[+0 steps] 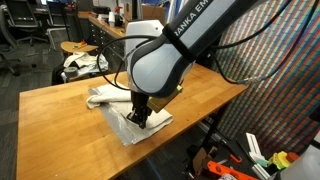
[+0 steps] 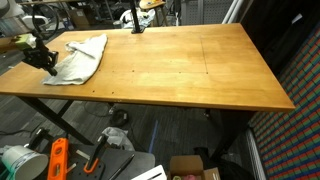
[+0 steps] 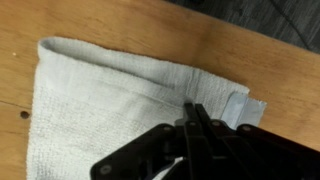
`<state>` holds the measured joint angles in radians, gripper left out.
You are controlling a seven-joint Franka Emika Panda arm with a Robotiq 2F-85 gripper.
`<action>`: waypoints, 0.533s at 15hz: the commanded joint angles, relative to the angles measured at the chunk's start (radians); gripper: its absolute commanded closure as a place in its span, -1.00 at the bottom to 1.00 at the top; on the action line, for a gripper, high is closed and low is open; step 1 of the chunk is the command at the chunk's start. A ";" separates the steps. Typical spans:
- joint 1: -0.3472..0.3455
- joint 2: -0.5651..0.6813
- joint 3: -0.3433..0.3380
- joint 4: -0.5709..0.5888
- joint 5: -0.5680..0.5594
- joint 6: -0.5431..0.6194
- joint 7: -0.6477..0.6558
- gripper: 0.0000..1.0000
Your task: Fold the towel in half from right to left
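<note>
Found the jaws pressed together in the wrist view, dark tips meeting in a narrow point over the towel (image 3: 90,110) and apparently nipping a raised ridge of cloth. Saw the pale towel spread on the wooden desk (image 3: 80,20), with one strip along its far side lying doubled over the rest. Could not make out how much cloth sat between the tips.

Turned to an exterior view and noted the arm (image 1: 165,55) bent steeply down over the desk (image 1: 55,115), jaws lowered right onto the towel (image 1: 108,97), close to the desk's near edge. Saw cloth showing on both sides of the jaws, rumpled rather than flat.

Looked across the desk (image 2: 190,70) in an exterior view and placed the towel (image 2: 82,55) by a far corner of the desk, jaws at the towel's side nearest the desk's short end.

Judged the step in hand to be the grasp that opens the fold: one edge taken, the cloth not yet carried over to halve it. Reckoned the next move to call for a short, low slide toward the desk's near edge. Expected the jaws to let go soon after that, close to where they were. Feared that too high a lift would drag the whole towel along the desk.
</note>
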<state>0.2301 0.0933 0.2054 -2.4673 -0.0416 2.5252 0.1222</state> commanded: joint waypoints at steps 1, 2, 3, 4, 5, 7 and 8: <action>0.002 -0.101 0.025 -0.041 0.063 -0.119 -0.076 0.98; 0.005 -0.114 0.029 -0.044 0.070 -0.148 -0.088 0.98; 0.010 -0.127 0.035 -0.053 0.075 -0.155 -0.095 0.98; 0.013 -0.137 0.040 -0.057 0.082 -0.168 -0.099 0.98; 0.016 -0.142 0.046 -0.063 0.088 -0.165 -0.104 0.98; 0.024 -0.153 0.057 -0.070 0.108 -0.170 -0.110 0.98; 0.027 -0.154 0.062 -0.072 0.120 -0.168 -0.114 0.98</action>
<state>0.2391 -0.0108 0.2570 -2.5135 0.0316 2.3760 0.0400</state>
